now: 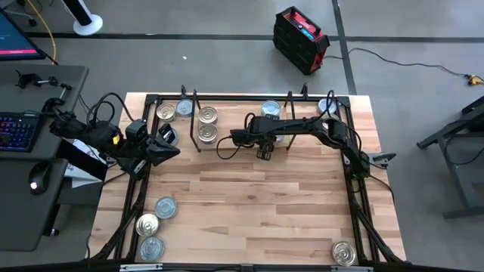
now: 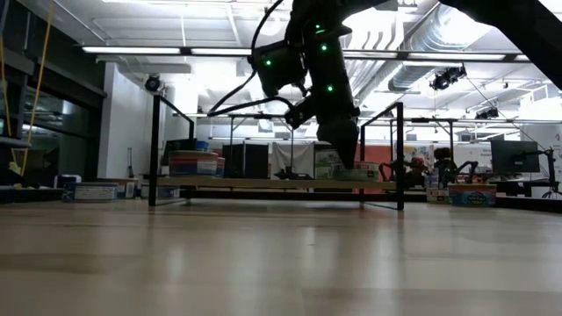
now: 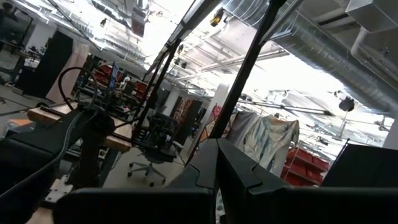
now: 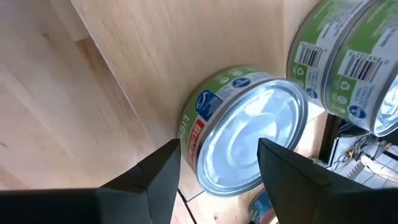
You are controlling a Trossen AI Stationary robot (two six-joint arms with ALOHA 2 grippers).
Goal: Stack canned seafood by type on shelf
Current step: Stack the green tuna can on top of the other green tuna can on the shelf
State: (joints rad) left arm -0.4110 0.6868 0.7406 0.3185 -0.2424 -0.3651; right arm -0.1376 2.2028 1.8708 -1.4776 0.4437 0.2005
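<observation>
Overhead and wrist views of 2 arms at a wooden tabletop (image 1: pixel 249 204). The shelf (image 1: pixel 227 128) lies along the far edge of the table, its black uprights (image 2: pixel 155 149) rising at intervals.

Right arm — reaches from the right side of the table toward the middle of the shelf. The right gripper (image 4: pixel 217 158) stands at the shelf's near edge, its jaws spread apart, with 1 silver-lidded tin (image 4: pixel 245 134) showing between the 2 dark fingers (image 4: pixel 155 174); whether the fingers touch this green-labelled tin cannot be told. Just beside it sits a stack of 2 more green-labelled tins (image 4: pixel 348 62).

Left arm — waits at the left edge of the table near the shelf's left end. The left gripper (image 1: pixel 168 149) points toward the shelf, its jaws pressed together, nothing between them.

Tins on the shelf, left to right in the overhead view: 2 gold tins (image 1: pixel 207 124), 1 nearer than the other; a silver tin (image 1: pixel 271 110) behind the right arm.

Tins off the shelf: 3 at the near left corner of the table (image 1: pixel 153 225) — 2 silver, 1 gold — 1 gold tin (image 1: pixel 343 252) at the near right corner, 1 gold and 2 silver tins left of the shelf, and 1 silver tin right of it.
</observation>
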